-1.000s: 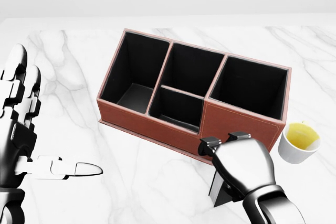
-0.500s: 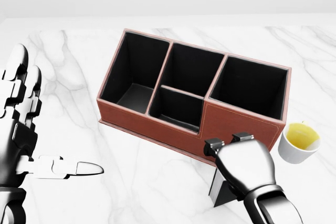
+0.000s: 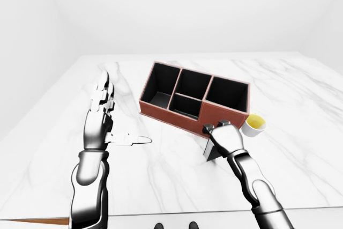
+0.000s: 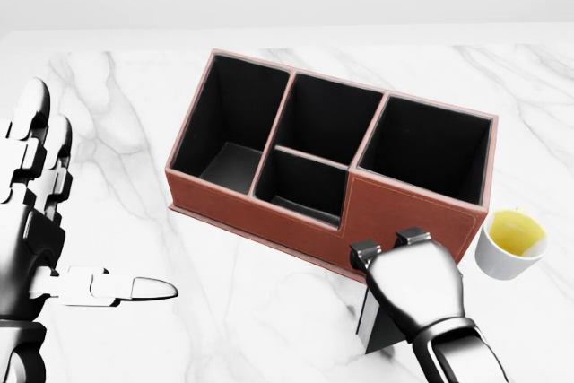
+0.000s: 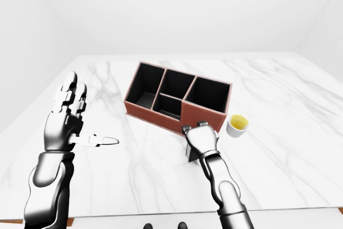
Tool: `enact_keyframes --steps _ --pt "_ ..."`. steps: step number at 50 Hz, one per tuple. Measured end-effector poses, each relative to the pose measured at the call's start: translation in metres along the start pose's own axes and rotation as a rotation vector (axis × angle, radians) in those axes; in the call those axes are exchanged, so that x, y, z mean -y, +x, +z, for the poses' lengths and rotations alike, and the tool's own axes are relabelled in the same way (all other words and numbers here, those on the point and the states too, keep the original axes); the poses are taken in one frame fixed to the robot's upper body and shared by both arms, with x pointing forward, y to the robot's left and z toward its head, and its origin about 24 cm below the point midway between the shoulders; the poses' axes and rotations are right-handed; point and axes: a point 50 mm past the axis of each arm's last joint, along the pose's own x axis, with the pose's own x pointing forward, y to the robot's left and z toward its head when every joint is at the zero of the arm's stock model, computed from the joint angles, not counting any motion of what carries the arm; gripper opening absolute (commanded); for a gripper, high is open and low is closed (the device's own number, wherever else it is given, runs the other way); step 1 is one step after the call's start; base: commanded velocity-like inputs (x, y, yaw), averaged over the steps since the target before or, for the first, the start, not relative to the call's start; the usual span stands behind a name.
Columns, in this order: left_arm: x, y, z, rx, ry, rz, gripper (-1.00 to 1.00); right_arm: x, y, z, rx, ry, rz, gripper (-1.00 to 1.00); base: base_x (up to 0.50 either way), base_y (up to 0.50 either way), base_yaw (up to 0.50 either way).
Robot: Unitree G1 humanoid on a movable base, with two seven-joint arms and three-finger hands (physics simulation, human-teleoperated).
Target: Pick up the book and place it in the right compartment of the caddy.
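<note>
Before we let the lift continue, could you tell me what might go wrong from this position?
1. The right robot hand covers the dark book, which stands on edge right beside the caddy wall; lifting it could catch the rim or nudge the caddy.
2. The cup of yellow liquid sits close to the right compartment, so a wide swing could tip it.
3. Whether the grip is firm is not visible, so the book may slip.

My dark book (image 4: 375,329) stands upright on the worktop, just below the brown, black-lined caddy's (image 4: 395,213) empty right compartment.
</note>
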Motion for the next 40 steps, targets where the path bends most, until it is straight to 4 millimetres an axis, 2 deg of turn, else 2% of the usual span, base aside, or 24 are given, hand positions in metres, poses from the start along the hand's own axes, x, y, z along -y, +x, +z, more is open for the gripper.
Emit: enact_keyframes --steps 34,38,40 --pt "0.001 -0.001 -0.002 -0.009 0.002 -0.002 1.0 -0.025 -0.002 -0.001 0.01 -0.089 0.022 0.11 0.0 0.0 0.0" --pt "0.001 -0.002 -0.001 -0.009 0.003 -0.002 1.0 -0.028 -0.002 -0.001 0.013 -0.1 0.022 0.08 0.0 0.0 0.0" --pt "0.001 -0.002 -0.001 -0.008 0.004 -0.003 1.0 -0.029 -0.001 -0.001 0.014 -0.1 0.015 -0.05 0.0 0.0 0.0"
